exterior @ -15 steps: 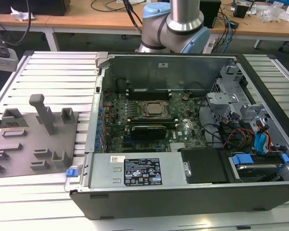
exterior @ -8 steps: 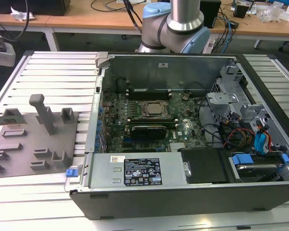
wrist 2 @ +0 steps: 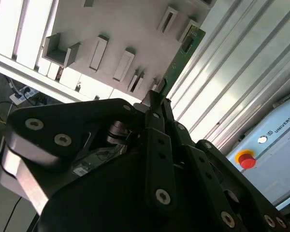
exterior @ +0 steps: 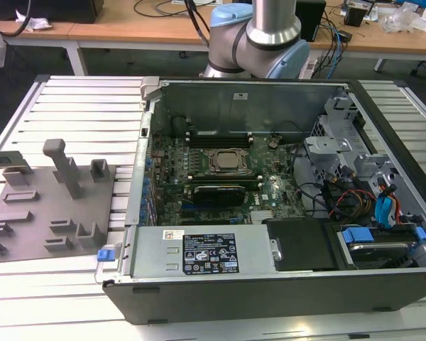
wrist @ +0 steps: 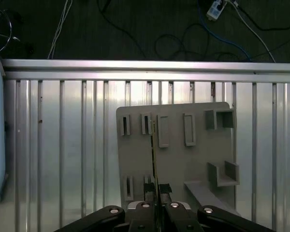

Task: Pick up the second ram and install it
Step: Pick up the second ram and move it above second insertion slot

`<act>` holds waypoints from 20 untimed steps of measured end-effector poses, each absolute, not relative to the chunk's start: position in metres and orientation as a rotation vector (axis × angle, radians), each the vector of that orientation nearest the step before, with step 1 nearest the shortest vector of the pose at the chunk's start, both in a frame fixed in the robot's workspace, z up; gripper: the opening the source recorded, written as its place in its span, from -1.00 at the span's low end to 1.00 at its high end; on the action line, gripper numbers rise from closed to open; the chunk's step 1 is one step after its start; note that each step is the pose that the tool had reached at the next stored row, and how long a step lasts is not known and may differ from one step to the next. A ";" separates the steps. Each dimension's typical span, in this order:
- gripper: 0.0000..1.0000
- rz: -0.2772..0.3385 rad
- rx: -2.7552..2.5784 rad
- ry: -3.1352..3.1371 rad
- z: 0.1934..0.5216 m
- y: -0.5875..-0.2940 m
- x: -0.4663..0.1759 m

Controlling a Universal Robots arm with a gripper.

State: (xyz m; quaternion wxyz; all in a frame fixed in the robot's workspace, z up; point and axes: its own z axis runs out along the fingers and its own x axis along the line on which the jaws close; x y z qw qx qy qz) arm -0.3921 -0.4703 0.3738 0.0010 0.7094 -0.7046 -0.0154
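step: pick-up looks done | gripper (wrist: 156, 190) fingers pinching long thin green circuit-board ram strip (wrist 2: 180, 60) (over grey plastic tray (wrist: 183, 164)) | next needs square, steady alignment

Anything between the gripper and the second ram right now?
Nothing. In both wrist views the gripper is closed directly on the near end of the second ram, with the grey tray behind it.

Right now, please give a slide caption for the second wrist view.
Pincer shut on the second ram, at the grey tray.
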 end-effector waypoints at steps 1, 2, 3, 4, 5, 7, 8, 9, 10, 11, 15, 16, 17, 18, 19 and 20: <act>-0.72 -0.048 2.227 -2.212 0.376 -0.470 -0.392; -0.72 -0.048 2.227 -2.212 0.378 -0.470 -0.392; -0.72 -0.048 2.227 -2.212 0.380 -0.470 -0.392; -0.72 -0.048 2.227 -2.212 0.382 -0.470 -0.392; -0.72 -0.048 2.227 -2.212 0.384 -0.470 -0.392; -0.72 -0.048 2.227 -2.212 0.389 -0.470 -0.392; -0.72 -0.048 2.227 -2.212 0.391 -0.470 -0.392; -0.72 -0.048 2.227 -2.212 0.393 -0.470 -0.392; -0.72 -0.048 2.227 -2.212 0.396 -0.470 -0.392; -0.72 -0.048 2.227 -2.212 0.400 -0.470 -0.392; -0.72 -0.049 2.228 -2.212 0.407 -0.470 -0.392; -0.72 -0.049 2.227 -2.212 0.408 -0.470 -0.392; -0.72 -0.049 2.228 -2.212 0.410 -0.470 -0.392; -0.72 -0.049 2.228 -2.212 0.412 -0.470 -0.392; -0.72 -0.049 2.228 -2.212 0.414 -0.470 -0.392; -0.72 -0.049 2.228 -2.213 0.417 -0.470 -0.392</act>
